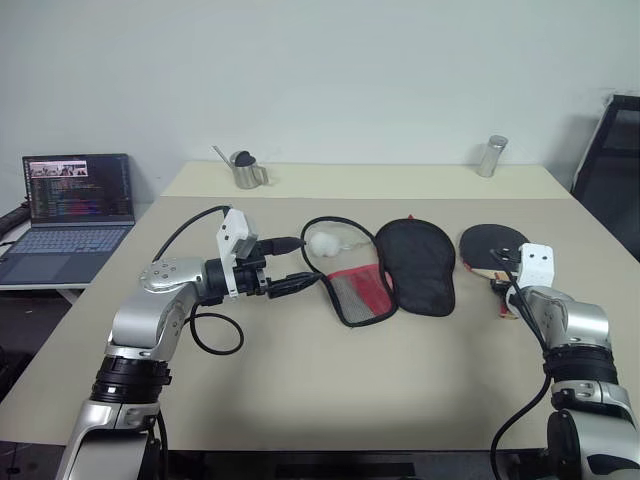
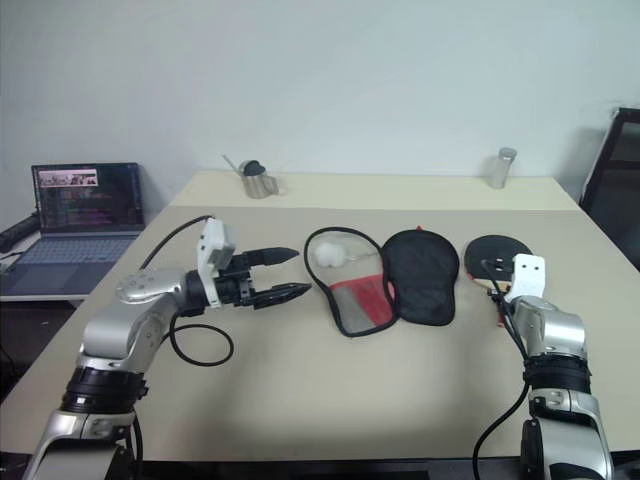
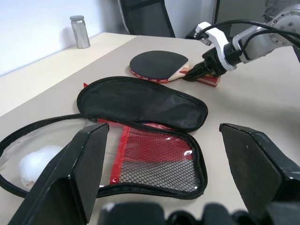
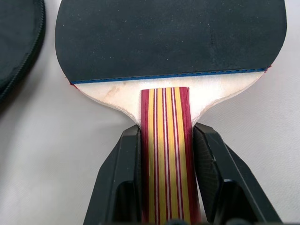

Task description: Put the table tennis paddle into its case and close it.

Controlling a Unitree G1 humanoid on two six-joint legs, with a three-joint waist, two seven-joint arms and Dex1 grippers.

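**Operator:** Since the right wrist view shows both fingers pressed against the striped handle, I read the right gripper (image 4: 166,154) as clamped on the table tennis paddle (image 1: 492,246). The paddle lies flat at the right of the left eye view, black face up, handle toward my arm, which is why I came in along the handle.

**Observer:** And the case?

**Operator:** The case (image 2: 385,280) sits in the middle of the frame, unzipped and folded out flat: the black half next to the paddle, the red mesh half further left, the white fluffy ball (image 2: 326,253) above it on the clear part. Lying spread like that, it leaves a wide mouth to slide the blade into.

**Observer:** Left arm?

**Operator:** The left gripper (image 2: 288,274) hangs just left of the case with its fingers spread wide, holding nothing. I judge it is parked there to pin the fabric while the paddle goes in.

**Observer:** Risk?

**Operator:** The soft case may skid on the table (image 1: 300,390) if nothing steadies it.
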